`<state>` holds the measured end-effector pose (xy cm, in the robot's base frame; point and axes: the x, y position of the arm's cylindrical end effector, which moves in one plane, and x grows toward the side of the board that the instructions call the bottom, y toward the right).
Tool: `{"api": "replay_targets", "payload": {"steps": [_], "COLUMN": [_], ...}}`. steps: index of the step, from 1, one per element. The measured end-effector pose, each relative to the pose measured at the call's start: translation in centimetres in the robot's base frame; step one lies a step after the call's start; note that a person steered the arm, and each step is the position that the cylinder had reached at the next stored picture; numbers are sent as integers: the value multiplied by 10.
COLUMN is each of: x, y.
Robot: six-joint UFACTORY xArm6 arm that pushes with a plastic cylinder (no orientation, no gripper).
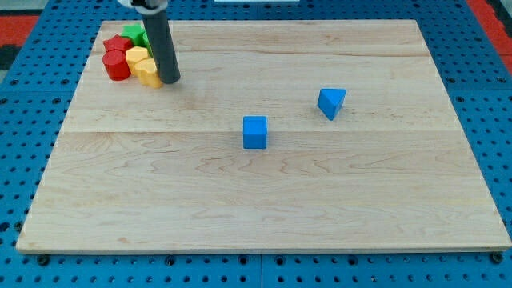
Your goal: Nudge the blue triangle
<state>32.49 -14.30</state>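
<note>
The blue triangle (pixel 331 102) lies on the wooden board (pixel 264 192), right of centre in the upper half. A blue cube (pixel 255 132) sits near the middle, to its lower left. My tip (pixel 170 81) rests on the board at the upper left, far left of the blue triangle and just right of a cluster of blocks. It touches or nearly touches a yellow block (pixel 146 72).
The cluster at the upper left holds a red cylinder (pixel 117 66), a red block (pixel 118 44), a green block (pixel 134 34) and two yellow blocks, the second (pixel 137 55) just above the first. Blue pegboard (pixel 32 104) surrounds the board.
</note>
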Motion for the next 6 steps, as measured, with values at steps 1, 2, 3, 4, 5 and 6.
{"api": "replay_targets", "payload": {"steps": [1, 2, 3, 4, 5, 6], "x": [-8, -18, 20, 66, 38, 19], "y": [88, 226, 355, 332, 228, 149]}}
